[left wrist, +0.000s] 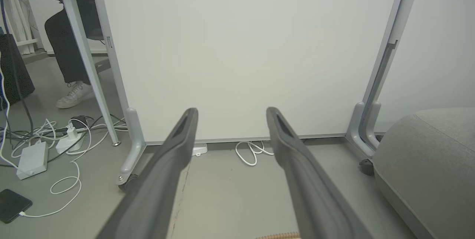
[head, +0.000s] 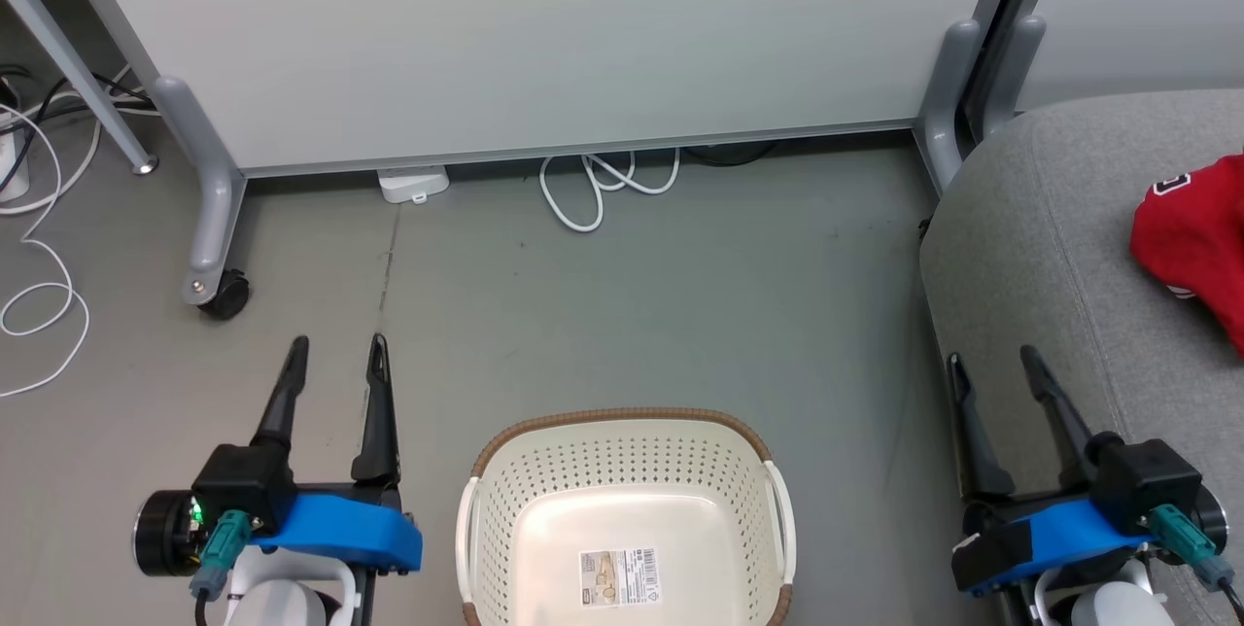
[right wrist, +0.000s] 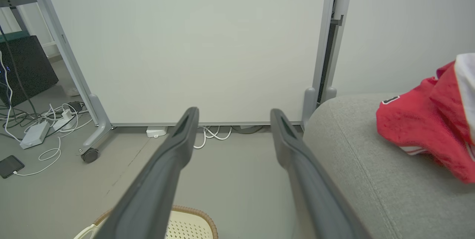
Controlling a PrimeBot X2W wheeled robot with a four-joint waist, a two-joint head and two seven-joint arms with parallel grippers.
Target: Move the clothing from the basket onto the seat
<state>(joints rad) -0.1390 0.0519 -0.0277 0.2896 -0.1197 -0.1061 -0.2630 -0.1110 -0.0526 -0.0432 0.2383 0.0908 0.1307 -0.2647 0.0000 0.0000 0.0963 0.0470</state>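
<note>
The red jersey clothing (head: pixel 1195 237) lay bunched on the light-grey sofa seat (head: pixel 1030 247) at the robot's right. The cream perforated laundry basket (head: pixel 622 415) stood on the floor between the arms, its barcode sticker (head: pixel 619 576) showing. The left gripper (head: pixel 338 344) and the right gripper (head: pixel 992 356) both had their fingers spread wide, the right just beside the seat's edge.

A white partition panel (head: pixel 544 33) stands ahead of the left gripper (head: pixel 338 342). A black castor (head: pixel 224 295) is near it, ahead-left, and a looped white cable (head: pixel 593 189) ahead-right.
</note>
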